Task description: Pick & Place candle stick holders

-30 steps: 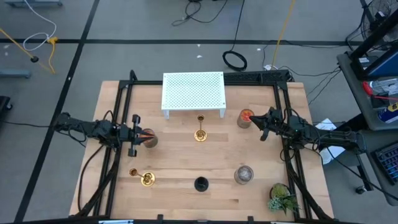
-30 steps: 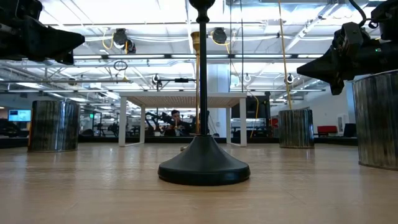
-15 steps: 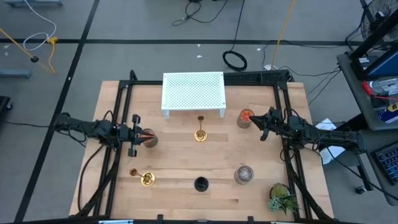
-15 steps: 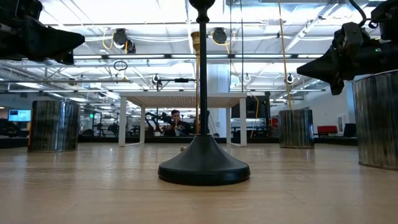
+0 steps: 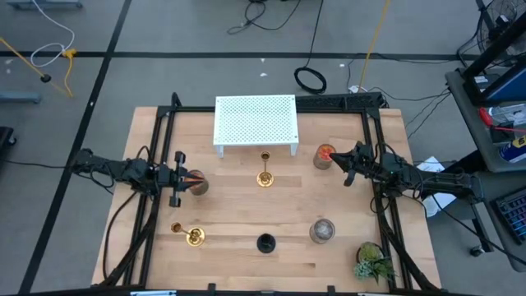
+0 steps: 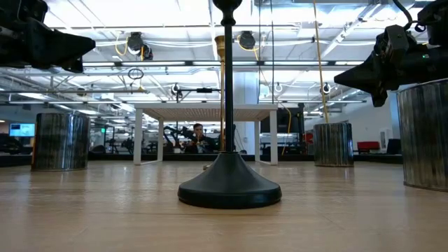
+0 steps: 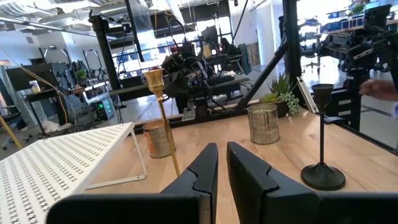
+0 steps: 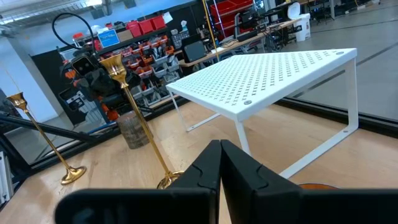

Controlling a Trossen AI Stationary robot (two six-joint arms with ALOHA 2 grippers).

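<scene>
One gold candlestick holder (image 5: 265, 177) stands on its round base at mid-table, in front of the white shelf. A second gold one (image 5: 193, 236) stands near the left front. The shorter black one (image 5: 265, 242) stands at the front middle and fills the low view (image 6: 229, 140). My left gripper (image 5: 182, 179) is shut and empty at the table's left, pointing right; its wrist view shows the middle gold holder (image 7: 163, 118) and the black one (image 7: 322, 143). My right gripper (image 5: 348, 167) is shut and empty at the table's right, pointing left; both gold holders show in its view (image 8: 140, 130) (image 8: 46, 146).
A white perforated shelf (image 5: 255, 122) stands at the far middle. Metal cups stand by the left gripper (image 5: 198, 183), by the right gripper (image 5: 325, 156) and at the front right (image 5: 322, 231). A small green plant (image 5: 371, 261) sits at the front right corner.
</scene>
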